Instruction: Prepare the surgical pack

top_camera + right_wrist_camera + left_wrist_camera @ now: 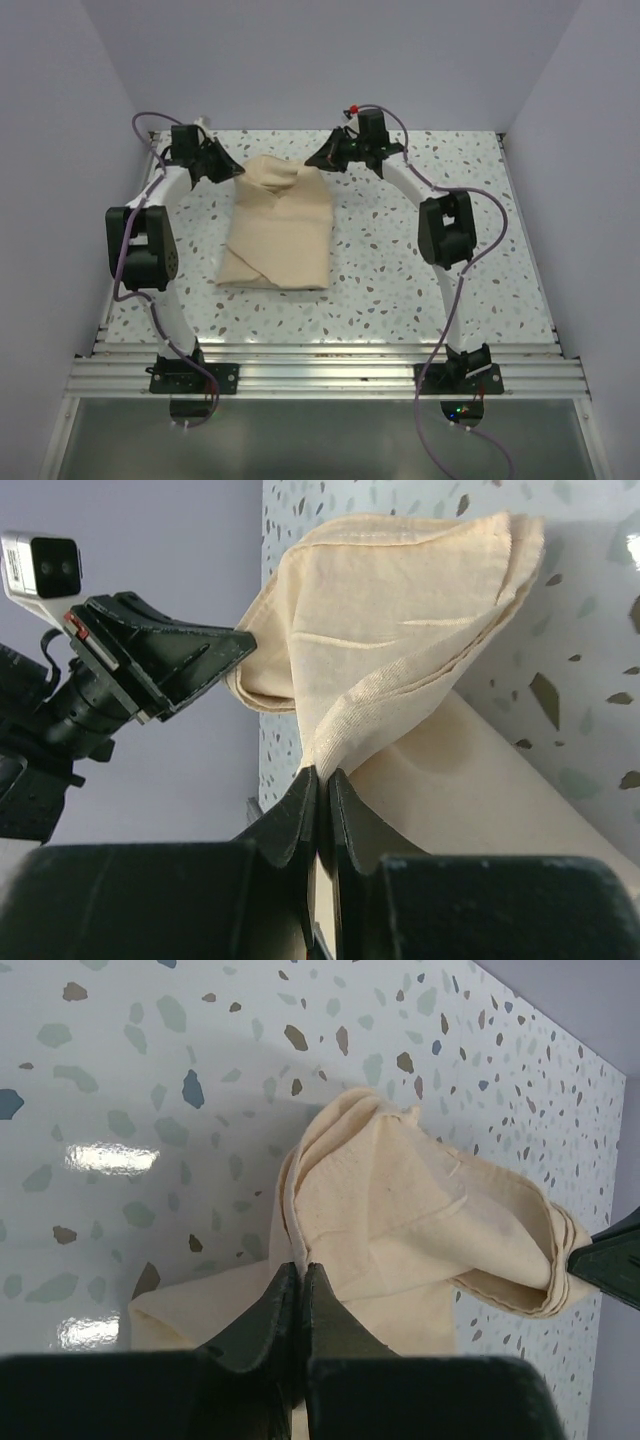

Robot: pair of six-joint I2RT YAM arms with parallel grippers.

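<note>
- The table has a glossy white top speckled with grey, blue and brown chips. Light glares off it at the left of the left wrist view.
- Plain pale lavender walls close it in at the top, left and right of the overhead frame.
- A ribbed aluminium rail runs along the lower edge and carries the 2 arm bases.
- The tan sheet lies folded into a rough rectangle at the centre of the overhead frame. Its upper end is bunched and raised off the table.
- The left gripper has its jaws pressed together on a fold of the sheet's upper left part.
- The right gripper is likewise clamped on a corner of the cloth, which narrows into its tips.
- The 2 grippers face each other close together across the lifted end, near the table's top edge.
- A small red tag sits on the left gripper's body. Any writing on it is too small to read.
- A wide band of speckled top lies between the sheet and the right wall, and a narrower strip lies on the left.
- Purple cables loop out beside both arms.
</note>
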